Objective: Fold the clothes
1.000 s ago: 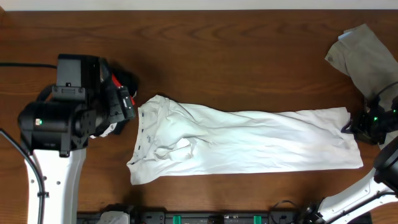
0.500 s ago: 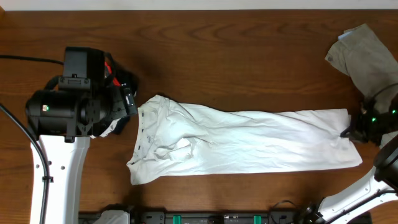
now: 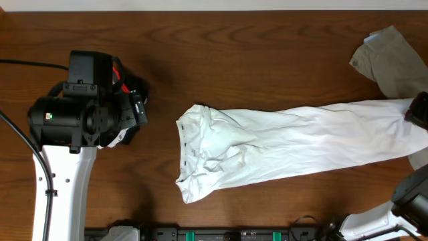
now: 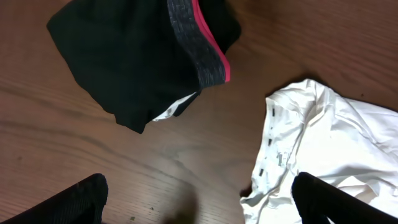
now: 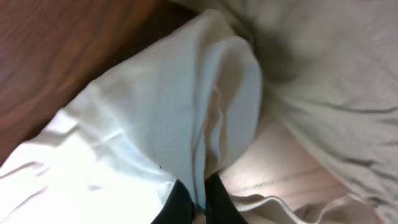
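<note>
The white T-shirt [image 3: 287, 144] lies stretched across the table, collar end at the left, its right end lifted to the table's right edge. My right gripper [image 3: 416, 112] is shut on that end; the wrist view shows white cloth [image 5: 186, 124] pinched between the fingers [image 5: 200, 208]. My left gripper [image 4: 199, 202] is open and empty above bare wood, left of the shirt's collar [image 4: 280, 143]. The black garment with the red-edged grey waistband [image 4: 155, 56] lies beyond it, partly under the left arm [image 3: 130, 90]. The khaki-grey garment [image 3: 391, 63] lies at the far right.
The left arm's body [image 3: 67, 124] stands at the table's left side. The khaki garment also fills the right of the right wrist view [image 5: 336, 81]. Cables and bases run along the front edge [image 3: 221, 234].
My right gripper has pulled the shirt's right end up and to the right, dragging the whole shirt rightward. The collar end slid away from the left arm, which stayed still.
</note>
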### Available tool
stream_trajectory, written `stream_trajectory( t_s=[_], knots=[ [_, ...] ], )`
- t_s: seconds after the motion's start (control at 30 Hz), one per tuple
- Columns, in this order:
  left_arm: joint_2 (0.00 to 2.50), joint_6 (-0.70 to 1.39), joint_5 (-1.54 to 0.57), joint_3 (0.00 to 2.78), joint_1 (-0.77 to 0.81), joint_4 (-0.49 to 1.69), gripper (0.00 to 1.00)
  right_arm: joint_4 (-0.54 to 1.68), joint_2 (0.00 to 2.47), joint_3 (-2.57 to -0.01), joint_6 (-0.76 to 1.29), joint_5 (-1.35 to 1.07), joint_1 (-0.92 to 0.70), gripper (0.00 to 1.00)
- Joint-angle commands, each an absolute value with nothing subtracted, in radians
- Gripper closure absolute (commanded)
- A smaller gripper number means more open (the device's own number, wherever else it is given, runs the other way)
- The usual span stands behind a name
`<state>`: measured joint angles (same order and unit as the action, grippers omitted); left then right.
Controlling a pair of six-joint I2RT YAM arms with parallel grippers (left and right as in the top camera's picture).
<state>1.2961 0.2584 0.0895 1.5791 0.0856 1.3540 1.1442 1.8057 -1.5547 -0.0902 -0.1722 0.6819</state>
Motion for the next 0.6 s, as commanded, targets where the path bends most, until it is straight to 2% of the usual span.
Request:
stream_trajectory(
  t_s=[0.0,0.23,0.57],
  knots=[
    [1.296,0.256,0.102,1.585,0.08,1.357,0.04,1.168,1.787,-1.56,-0.064,-0.186,0.601,0.99],
    [1.296,0.256,0.102,1.585,0.08,1.366,0.03,1.255,1.784,-1.554,-0.063,-0.178,0.368,0.98],
    [1.296,0.256,0.102,1.585,0.08,1.375,0.04,1.27,1.784,-1.498,0.015,-0.18,-0.066,0.99]
  ],
)
